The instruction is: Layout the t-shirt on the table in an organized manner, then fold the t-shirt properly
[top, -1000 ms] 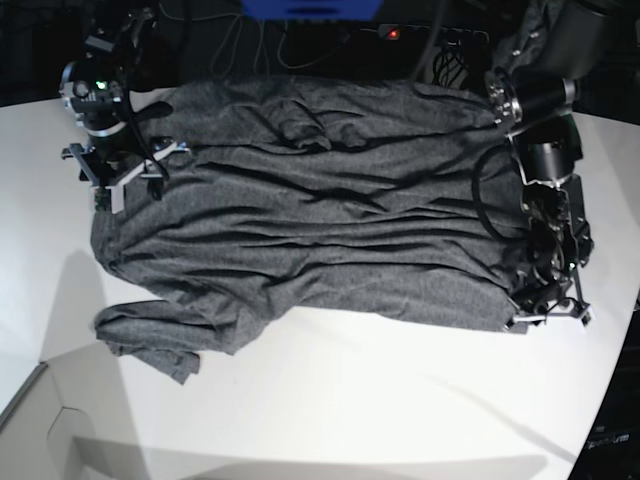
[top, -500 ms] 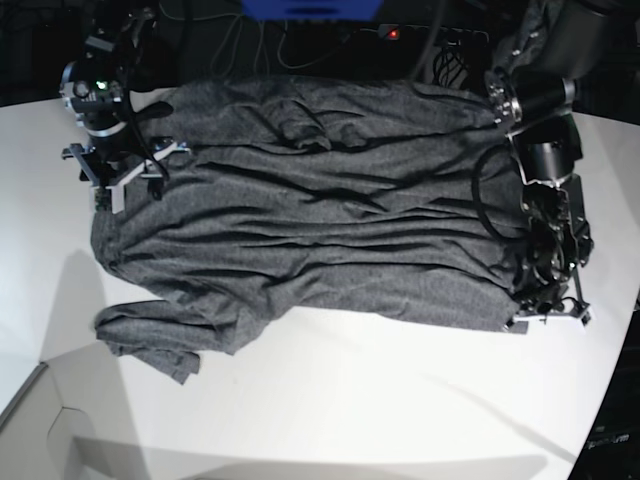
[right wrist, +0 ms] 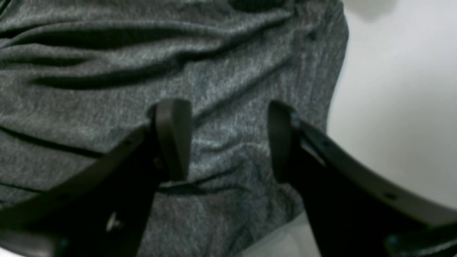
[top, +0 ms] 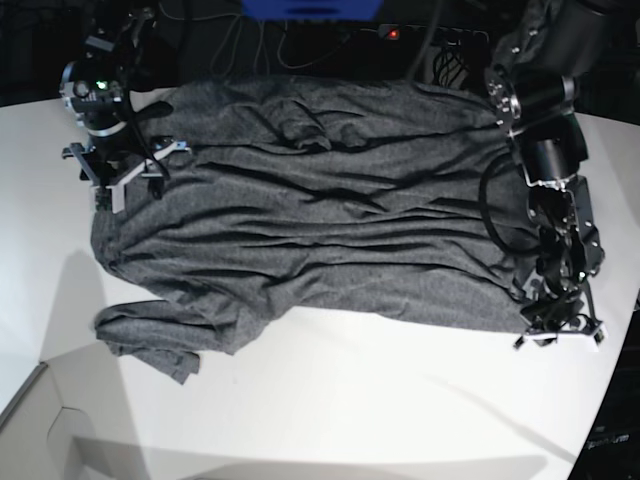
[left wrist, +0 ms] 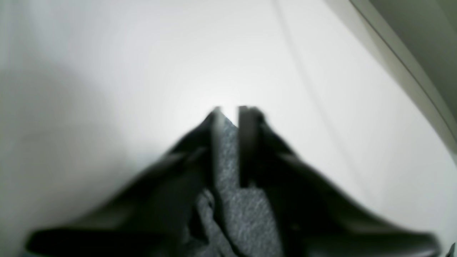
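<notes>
While the t-shirt [top: 310, 210] is lying spread but wrinkled on the desk [top: 380, 400], unfolded, the left claw [left wrist: 228, 117] is apparently pinching its corner and the right claw [right wrist: 225, 139] is hovering apart.

Base looks down; wrist views sit close above the t-shirt [top: 320, 220]

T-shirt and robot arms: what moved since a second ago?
The left gripper, pinching the t-shirt corner, closed further and rose a little. The right gripper stayed open over the other end; the rest of the shirt kept its place.
</notes>
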